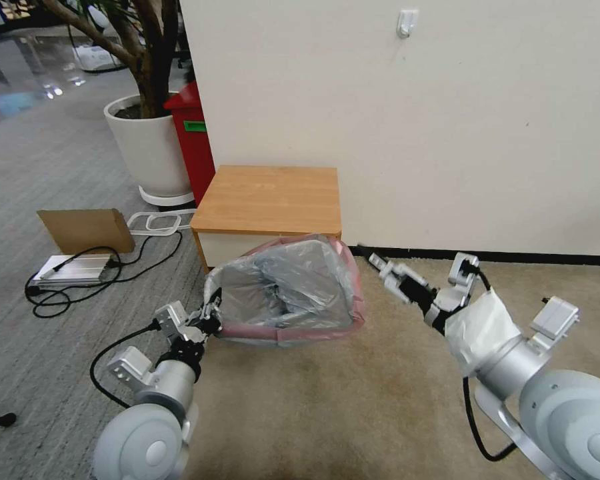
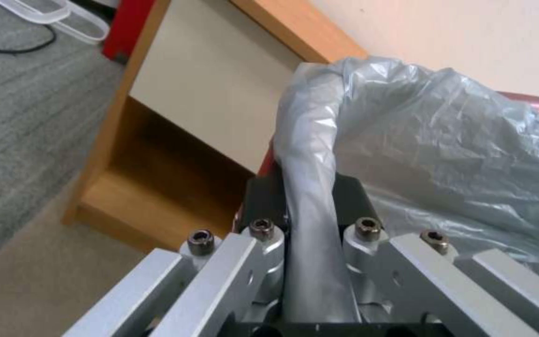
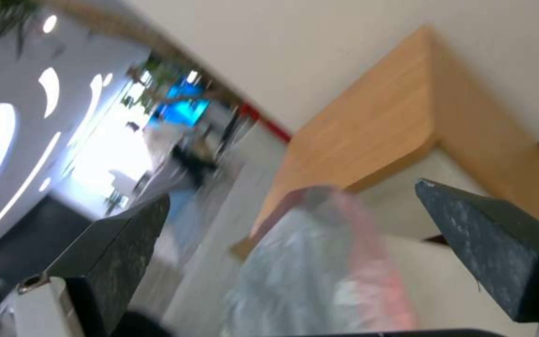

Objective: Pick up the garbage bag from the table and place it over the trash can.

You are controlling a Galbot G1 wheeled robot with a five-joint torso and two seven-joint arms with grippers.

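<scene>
My left gripper (image 1: 210,317) is clamped on the near-left rim of the crinkly translucent grey garbage bag; in the left wrist view a fold of grey film (image 2: 310,187) runs between the closed fingers. The bag is spread open over the pink-red trash can on the beige carpet, just in front of the low wooden nightstand table with the orange-brown top (image 1: 270,197). My right gripper (image 1: 373,257) hangs near the bag's right edge, fingers (image 3: 494,243) spread wide, holding nothing.

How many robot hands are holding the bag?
1. The left gripper pinches the garbage bag at its near-left rim; the right gripper hangs open beside it.
</scene>
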